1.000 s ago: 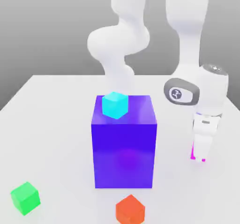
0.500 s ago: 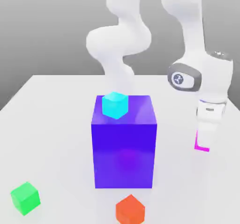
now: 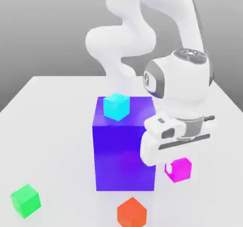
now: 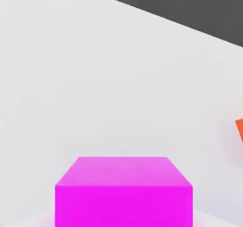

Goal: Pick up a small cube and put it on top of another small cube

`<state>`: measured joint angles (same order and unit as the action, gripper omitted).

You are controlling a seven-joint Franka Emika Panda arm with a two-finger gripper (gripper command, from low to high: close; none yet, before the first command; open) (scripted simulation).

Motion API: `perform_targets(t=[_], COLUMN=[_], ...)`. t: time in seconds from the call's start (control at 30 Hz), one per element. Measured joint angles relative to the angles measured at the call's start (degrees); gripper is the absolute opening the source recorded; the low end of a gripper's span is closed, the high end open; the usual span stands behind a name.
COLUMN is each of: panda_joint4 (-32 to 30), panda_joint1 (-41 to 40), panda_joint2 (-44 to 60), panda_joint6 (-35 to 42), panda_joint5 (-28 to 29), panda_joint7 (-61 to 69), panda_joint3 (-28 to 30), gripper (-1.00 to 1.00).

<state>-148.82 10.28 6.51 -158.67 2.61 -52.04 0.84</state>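
The small cube (image 3: 180, 170), glossy magenta-pink, hangs just under the white hand, off the table. My gripper (image 3: 177, 161) is shut on it. Cube and hand sit close beside the big blue-purple block (image 3: 125, 150), on its side toward the exterior view's right, about level with the block's lower half. In the hand view the small cube (image 4: 123, 190) sits close in front of the camera, with white table behind it. A cyan cube (image 3: 116, 106) rests on top of the big block, above the held cube and toward the exterior view's left.
An orange-red cube (image 3: 132, 212) lies on the white table (image 3: 52, 140) in front of the big block, and its corner (image 4: 239, 128) shows in the hand view. A green cube (image 3: 25, 200) sits at the front on the exterior view's left. The arm's links rise behind the block.
The hand has lifted the magenta cube off the table. It has swung in from the exterior view's right to beside the big block, turning as it went.
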Motion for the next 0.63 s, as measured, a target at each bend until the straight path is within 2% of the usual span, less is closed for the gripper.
perform_targets(t=[0.37, 0.5, 0.53, 0.63], panda_joint4=[9.20, 11.91, 12.09, 12.09], panda_joint1=[-16.25, -21.34, -21.92, -21.92], panda_joint2=[3.73, 11.85, 13.10, 13.10], panda_joint6=[9.00, 4.58, 3.56, 3.56], panda_joint5=[-8.47, -14.75, -15.59, -15.59], panda_joint7=[-9.50, -7.32, -6.80, -6.80], panda_joint3=[16.22, 15.95, 15.41, 15.41], gripper=[-1.00, -1.00, 1.00, 1.00])
